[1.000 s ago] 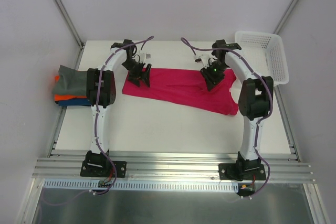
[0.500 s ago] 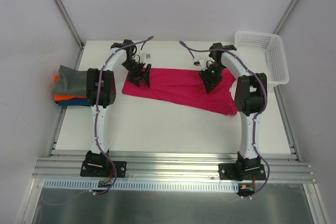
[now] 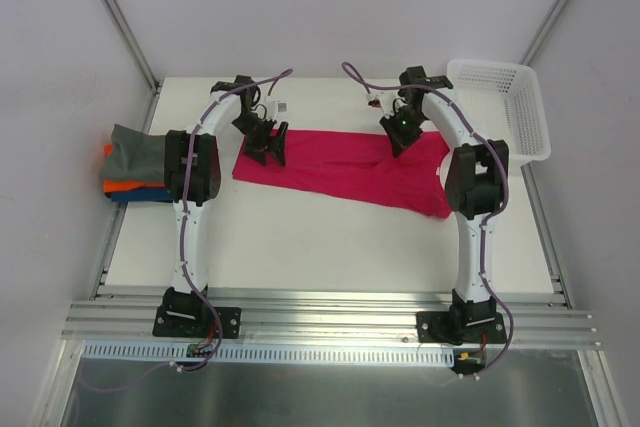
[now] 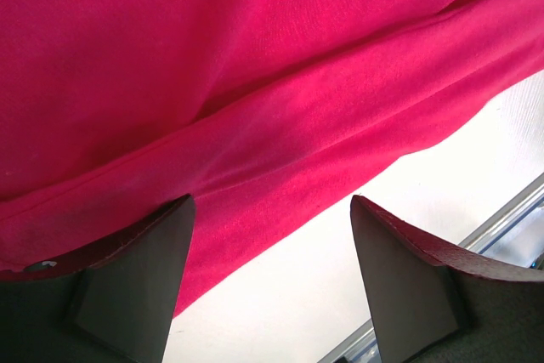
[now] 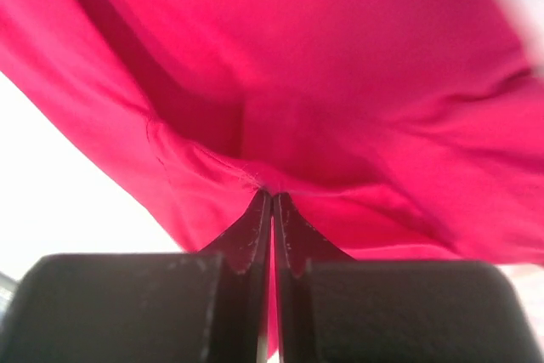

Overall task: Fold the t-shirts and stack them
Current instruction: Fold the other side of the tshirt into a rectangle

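Observation:
A magenta-red t-shirt [image 3: 340, 169] lies partly folded across the back middle of the table. My left gripper [image 3: 266, 147] is open over its left end; in the left wrist view [image 4: 270, 210] the jaws stand wide apart above the shirt's hem [image 4: 280, 125] and bare table. My right gripper [image 3: 398, 137] is shut on a pinch of the shirt's upper right edge; in the right wrist view [image 5: 273, 195] the jaws are pressed together on a gathered fold of red cloth [image 5: 340, 108]. Folded grey, orange and blue t-shirts [image 3: 135, 163] are stacked at the table's left edge.
A white plastic lattice basket [image 3: 502, 105] stands at the back right corner. Metal rails [image 3: 320, 312] run along the table's near edge by the arm bases. Grey walls close in the back and sides.
My right gripper has moved back and slightly left, pulling the pinched edge of the red shirt with it. The left gripper has stayed put.

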### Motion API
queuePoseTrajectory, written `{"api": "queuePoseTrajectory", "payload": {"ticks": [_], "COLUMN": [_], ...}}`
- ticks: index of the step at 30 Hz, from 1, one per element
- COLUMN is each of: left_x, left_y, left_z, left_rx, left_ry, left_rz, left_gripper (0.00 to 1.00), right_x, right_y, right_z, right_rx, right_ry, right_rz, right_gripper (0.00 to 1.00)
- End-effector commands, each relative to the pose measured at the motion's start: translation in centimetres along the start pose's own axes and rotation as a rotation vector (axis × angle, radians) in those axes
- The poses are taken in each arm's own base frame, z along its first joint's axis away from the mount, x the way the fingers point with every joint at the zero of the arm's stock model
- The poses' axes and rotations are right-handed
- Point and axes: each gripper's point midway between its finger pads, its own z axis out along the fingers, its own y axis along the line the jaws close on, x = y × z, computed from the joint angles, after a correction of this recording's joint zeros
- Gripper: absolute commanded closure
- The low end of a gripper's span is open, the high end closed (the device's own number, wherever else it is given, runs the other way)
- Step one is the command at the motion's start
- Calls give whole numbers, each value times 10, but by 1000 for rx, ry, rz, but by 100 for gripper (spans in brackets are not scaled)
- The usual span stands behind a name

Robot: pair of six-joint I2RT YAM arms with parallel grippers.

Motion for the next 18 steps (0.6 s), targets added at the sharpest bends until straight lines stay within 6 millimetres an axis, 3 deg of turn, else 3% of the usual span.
{"api": "queuePoseTrajectory", "payload": {"ticks": [1,4,10,12,13,16,18], "left_x": [2,3,5,5,5,4,4], "left_y": [-8,-8,-8,-9,-9,-11,-11], "left_z": [-14,-14,-14,-15,-15,-17,-17], "left_rx": [-26,-27,-29,-28,-30,-24,-26], "left_ry": [-6,-4,2,-1,0,-5,-5], "left_rz": [25,24,21,22,22,23,23], "left_gripper": [25,25,25,25,25,25,25], "right_x": [-33,-43,-42,-33,-29,-22,-20], "right_y": [-13,-22,-37,-41,-45,-54,-59], "right_z": [-23,-28,2,19,17,9,-2], "right_rx": [84,129,139,144,167,217,248], "right_ry": [-100,-130,-83,-28,-4,-11,-41], "right_rz": [-32,-44,-26,-18,-18,20,34], "right_gripper": [99,99,98,85,69,50,45]}}
